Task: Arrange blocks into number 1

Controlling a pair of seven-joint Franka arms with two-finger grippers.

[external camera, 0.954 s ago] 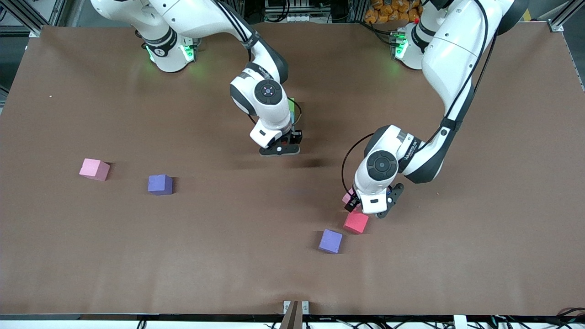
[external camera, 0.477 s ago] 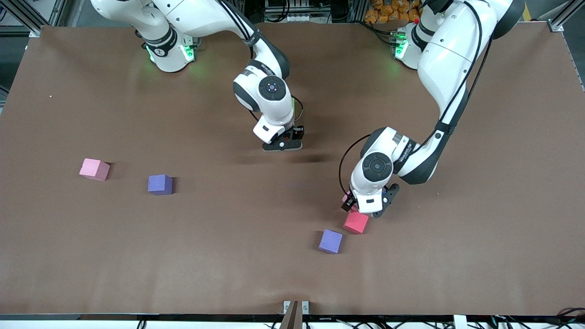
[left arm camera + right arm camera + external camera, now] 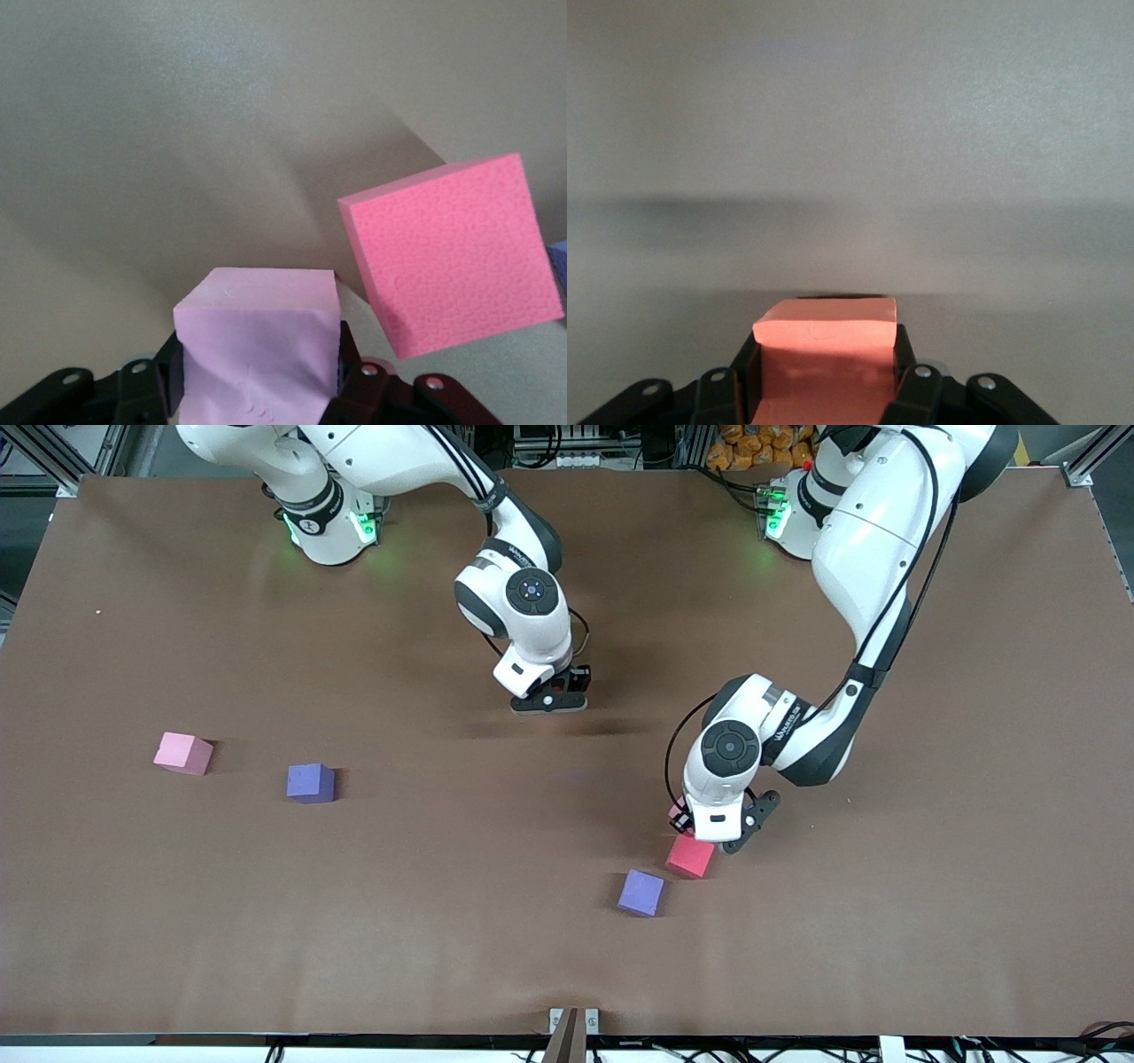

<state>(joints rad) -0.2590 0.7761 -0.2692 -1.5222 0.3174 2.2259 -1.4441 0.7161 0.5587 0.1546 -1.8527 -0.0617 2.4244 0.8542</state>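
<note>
Both grippers clenched on 1 block each, 6 blocks loose on the tabletop.

The left gripper (image 3: 257,390) grips a pale pink block (image 3: 257,350) just beside the red block (image 3: 690,857); the right gripper (image 3: 824,390) holds an orange block (image 3: 826,354) over the tabletop's (image 3: 930,868) middle. A purple block (image 3: 640,893) lies nearer the front edge, while a pink block (image 3: 183,753) and another purple block (image 3: 310,783) sit toward the right arm's end.

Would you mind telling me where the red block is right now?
In the front view, the red block sits on the table toward the left arm's end, just beside the left hand, with a purple block slightly nearer the camera.
</note>
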